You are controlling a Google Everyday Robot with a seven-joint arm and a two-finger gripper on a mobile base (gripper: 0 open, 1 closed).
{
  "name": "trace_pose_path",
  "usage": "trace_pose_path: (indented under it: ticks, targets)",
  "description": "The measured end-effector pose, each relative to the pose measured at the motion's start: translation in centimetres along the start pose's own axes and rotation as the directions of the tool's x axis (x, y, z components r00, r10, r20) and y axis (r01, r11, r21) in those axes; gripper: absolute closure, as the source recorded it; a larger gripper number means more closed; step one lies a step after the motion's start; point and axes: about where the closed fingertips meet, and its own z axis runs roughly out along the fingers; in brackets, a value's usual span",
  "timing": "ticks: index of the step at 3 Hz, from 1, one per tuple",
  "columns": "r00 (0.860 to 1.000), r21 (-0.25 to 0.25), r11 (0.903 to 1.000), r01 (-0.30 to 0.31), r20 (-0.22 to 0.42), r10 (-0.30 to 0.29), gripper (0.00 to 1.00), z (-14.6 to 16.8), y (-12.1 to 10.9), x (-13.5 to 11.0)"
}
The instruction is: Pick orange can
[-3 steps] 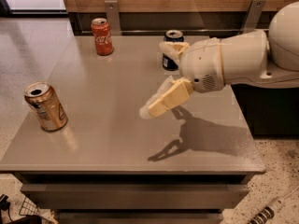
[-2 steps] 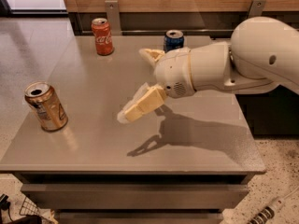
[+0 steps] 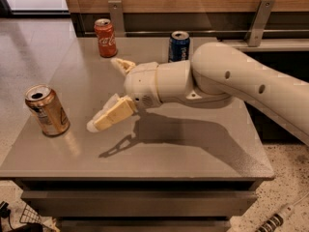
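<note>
Camera view shows the hand (image 3: 103, 93), jaws apart, above the counter (image 3: 193, 149), with the orange can (image 3: 47, 110) ungrasped just ahead of it; closing in, grasping and lifting are not yet done.

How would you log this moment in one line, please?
phase: pre-grasp | gripper: open, over table, near orange can, not touching | can: standing

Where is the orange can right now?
The orange can stands near the left edge of the table in the camera view, apart from the open end effector, which hovers to its right.
</note>
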Motion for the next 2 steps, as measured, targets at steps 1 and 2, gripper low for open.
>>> trace_pose_path:
  ticks: [1, 2]
  targets:
    - [0.999, -0.055, 0.9985, -0.007, 0.053, 0.01, 0.0, 3.5, 1.0, -0.5]
    - [0.997, -0.124, 0.992, -0.025, 0.076, 0.034, 0.0, 6.4, 2.6, -0.6]
